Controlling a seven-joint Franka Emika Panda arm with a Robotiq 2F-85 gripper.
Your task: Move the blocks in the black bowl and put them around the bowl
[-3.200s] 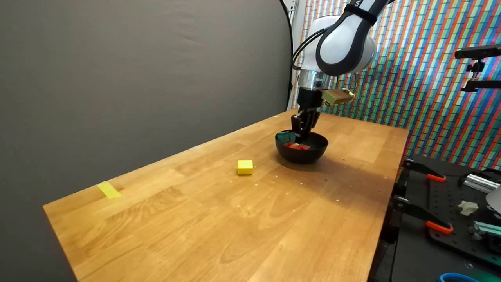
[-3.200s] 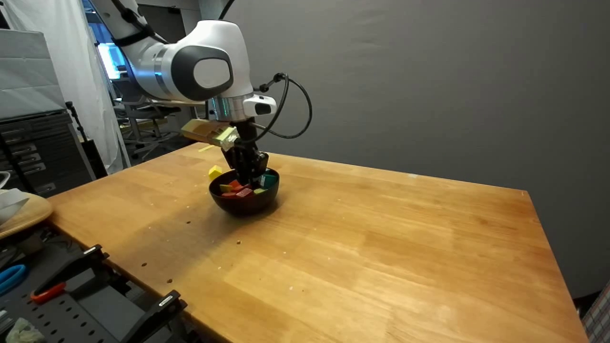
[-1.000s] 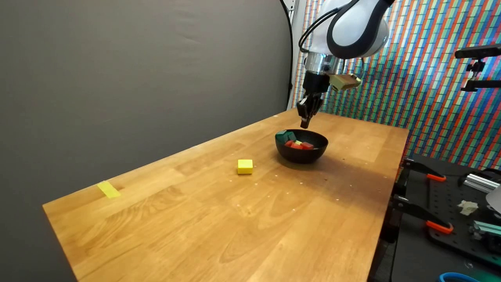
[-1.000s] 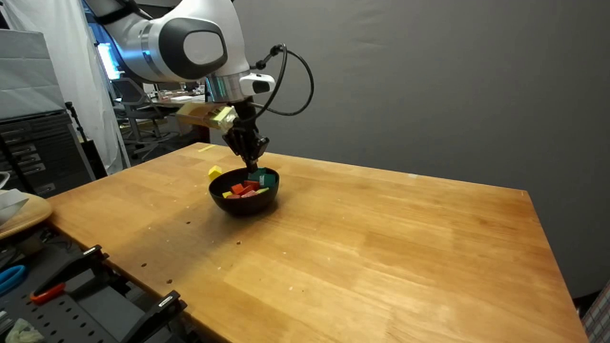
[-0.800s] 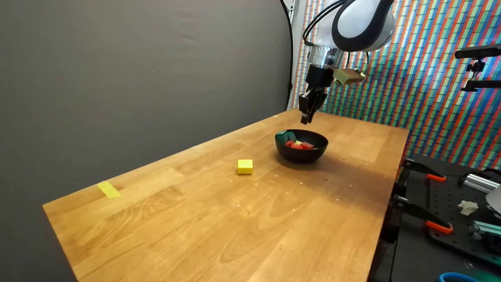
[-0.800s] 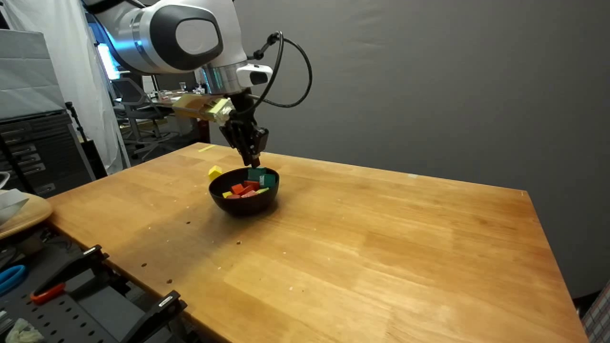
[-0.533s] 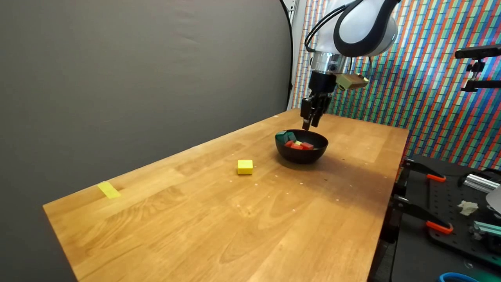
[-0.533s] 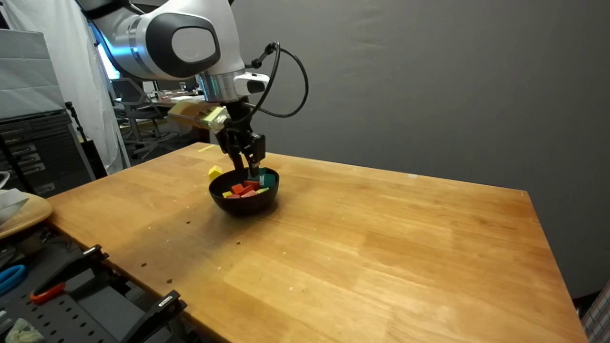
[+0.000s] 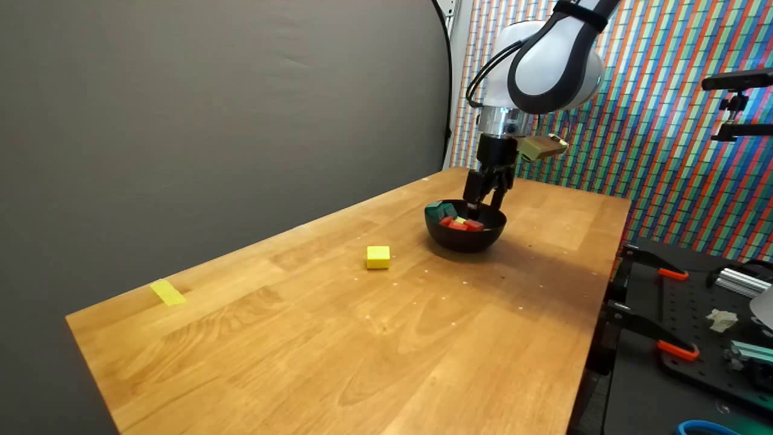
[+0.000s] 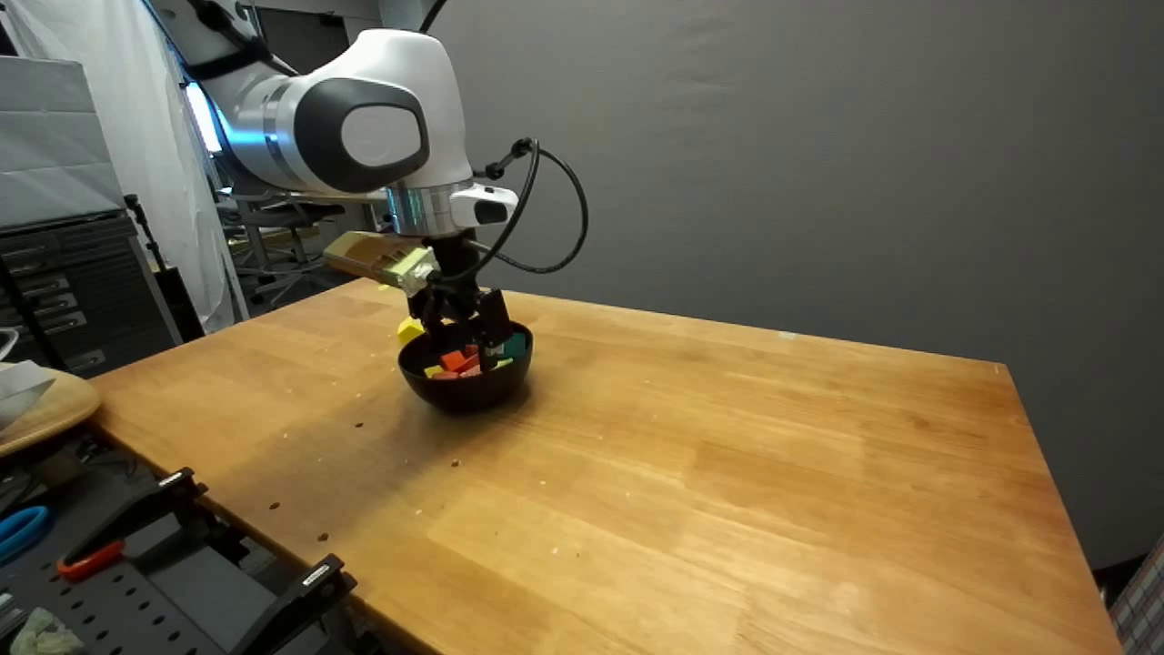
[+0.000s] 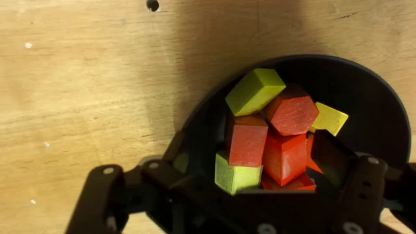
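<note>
Yellow block (image 9: pixel 378 258) on the table (image 9: pixel 290 338): near the black bowl (image 9: pixel 465 241), not touching; looks done.
Red blocks (image 11: pixel 248 145), yellow blocks (image 11: pixel 255 92), green blocks (image 9: pixel 434 211): sit heaped inside the bowl, waiting to come out; looks barely begun.
Pincer (image 11: pixel 251 144): spread wide, low over the heap and partly inside the bowl; seems to hold nothing; can't tell if touching a block.

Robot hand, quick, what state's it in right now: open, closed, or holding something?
Hand: open, jaws spread wide at the black bowl, holding nothing.
</note>
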